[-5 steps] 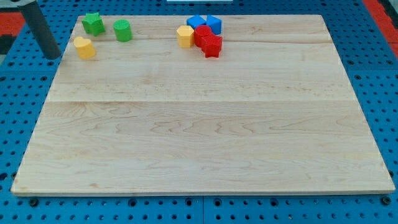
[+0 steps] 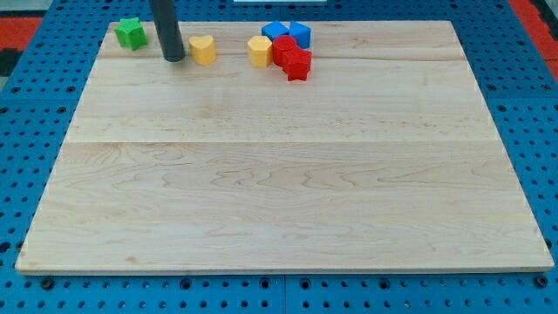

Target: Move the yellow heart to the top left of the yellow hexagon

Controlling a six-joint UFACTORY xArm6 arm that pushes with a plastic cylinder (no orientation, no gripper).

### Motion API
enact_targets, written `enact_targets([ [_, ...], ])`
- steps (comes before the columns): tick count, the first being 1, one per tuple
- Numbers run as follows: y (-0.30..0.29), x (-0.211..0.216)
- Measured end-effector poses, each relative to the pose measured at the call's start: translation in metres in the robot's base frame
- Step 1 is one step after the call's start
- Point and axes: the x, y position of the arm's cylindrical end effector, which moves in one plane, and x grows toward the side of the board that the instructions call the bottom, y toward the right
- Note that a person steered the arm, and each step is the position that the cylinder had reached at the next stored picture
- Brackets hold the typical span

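Observation:
The yellow heart (image 2: 202,49) lies near the board's top edge, left of the yellow hexagon (image 2: 259,51) with a gap between them. My tip (image 2: 173,58) stands on the board just left of the heart, close to it or touching it. The rod rises from the tip to the view's top.
A green star (image 2: 131,33) sits at the board's top left corner, left of the rod. Two red blocks (image 2: 292,58) and two blue blocks (image 2: 289,33) cluster right of the hexagon, touching it. The wooden board (image 2: 279,174) lies on a blue pegboard.
My tip has moved right from beyond the board's left edge. The yellow heart has moved right and slightly up, towards the hexagon. The green cylinder no longer shows where the rod stands.

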Motion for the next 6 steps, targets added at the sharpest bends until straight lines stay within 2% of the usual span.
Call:
enact_targets([
  [2,0.079,-0.014],
  [3,0.079,-0.009],
  [4,0.039,0.037],
  [5,-0.056,0.049],
  [6,-0.14,0.036],
])
